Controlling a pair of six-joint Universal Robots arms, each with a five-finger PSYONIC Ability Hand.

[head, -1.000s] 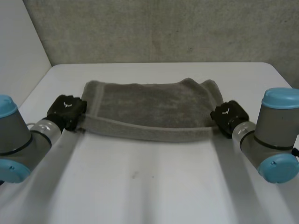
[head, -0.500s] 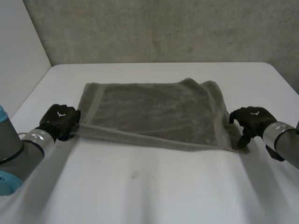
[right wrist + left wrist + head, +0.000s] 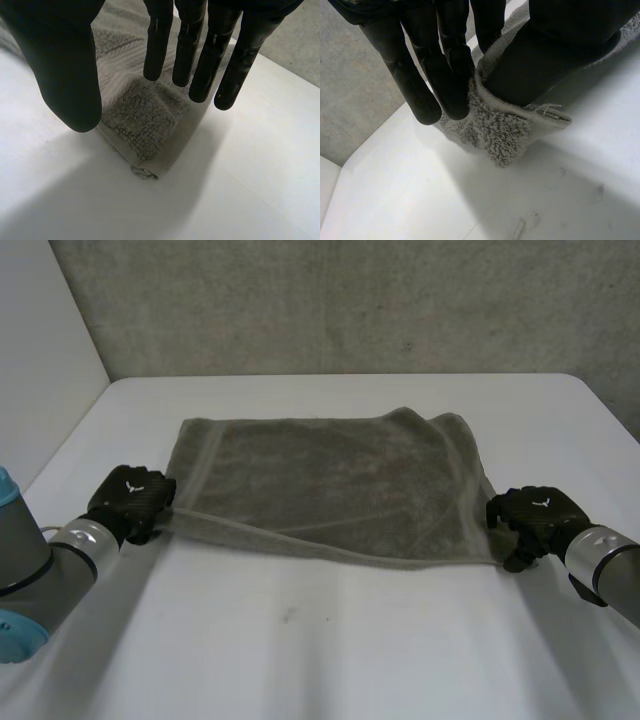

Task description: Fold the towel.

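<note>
1. Head view: we see the grey towel (image 3: pixel 330 485) spread over the white bench (image 3: pixel 320 650), filling the middle of the frame. Its far edge lies toward the grey wall (image 3: pixel 350 300) at the top.
2. The left robot hand (image 3: pixel 130 498), at middle left, sits at the towel's near left corner. The right robot hand (image 3: pixel 535 518), at middle right, sits just beside the near right corner.
3. Left wrist view: the left robot hand (image 3: pixel 555 50) is grasping the towel (image 3: pixel 505 130). We see the corner bunched and pinched between the thumb and the fingers (image 3: pixel 452 85), with its tip held just above the bench (image 3: pixel 420 200).
4. Right wrist view: the right robot hand (image 3: pixel 65 75) is released, its fingers (image 3: pixel 200 60) straight and the thumb held apart. The towel corner (image 3: pixel 145 120) lies flat on the bench (image 3: pixel 250 175) beneath them, and we see nothing gripping it.
5. Against half a second ago, the right robot hand is slightly lower in the frame. The near right corner has hardly moved, and the left robot hand has hardly shifted.
6. Against one second ago, both hands are lower in the frame, and the towel, then a narrower band, now covers more of the bench.
</note>
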